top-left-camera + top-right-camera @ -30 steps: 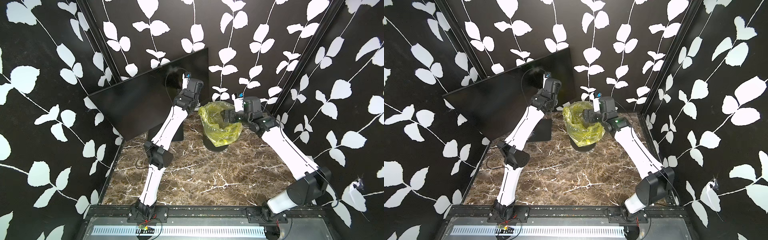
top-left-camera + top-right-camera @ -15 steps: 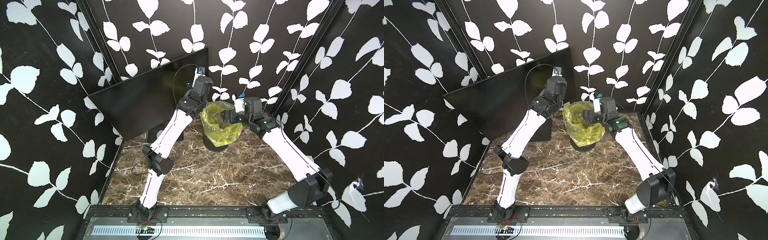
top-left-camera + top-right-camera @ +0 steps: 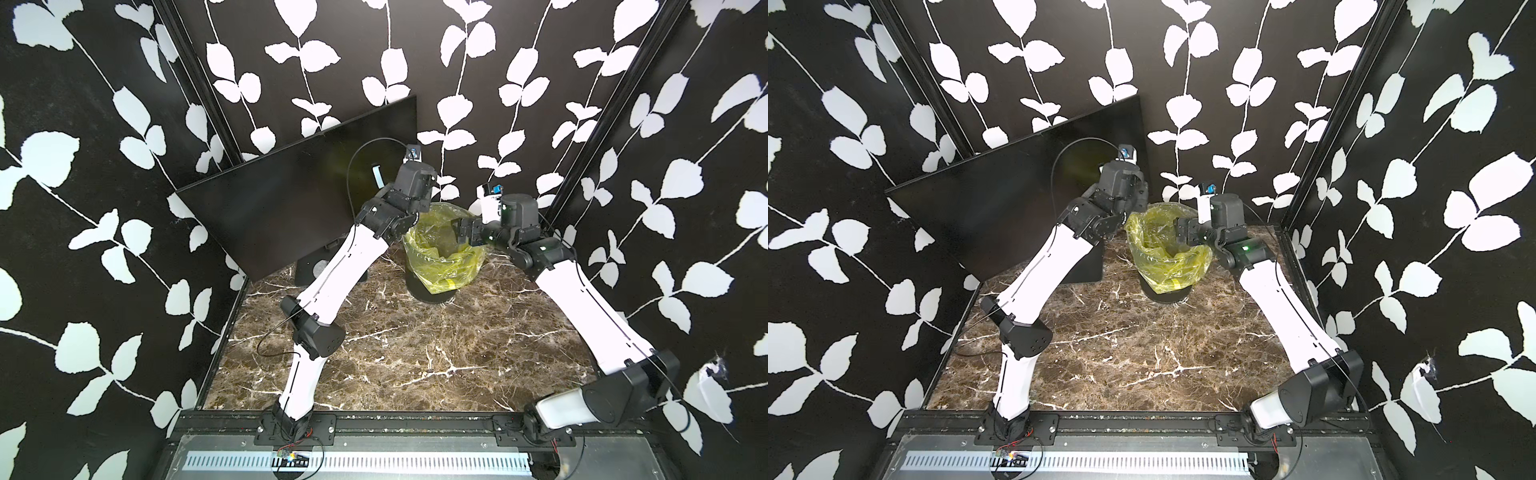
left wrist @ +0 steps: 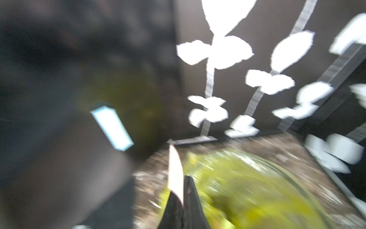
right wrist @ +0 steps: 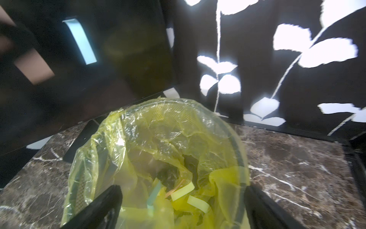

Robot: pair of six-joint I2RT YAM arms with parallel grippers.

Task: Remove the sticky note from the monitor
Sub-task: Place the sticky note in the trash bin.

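Left gripper clamps pale sticky note. Recommend centring above yellow-lined bin, mid-frame in a top view, before release; right gripper stands wide.

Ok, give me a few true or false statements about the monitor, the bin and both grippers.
The left gripper is shut on a pale sticky note. True.
The monitor has no note on it. False: a light blue strip is stuck on it.
The bin liner is yellow. True.
The bin is empty. False: paper strips lie inside.
The right gripper is shut. False: its jaws stand wide open.
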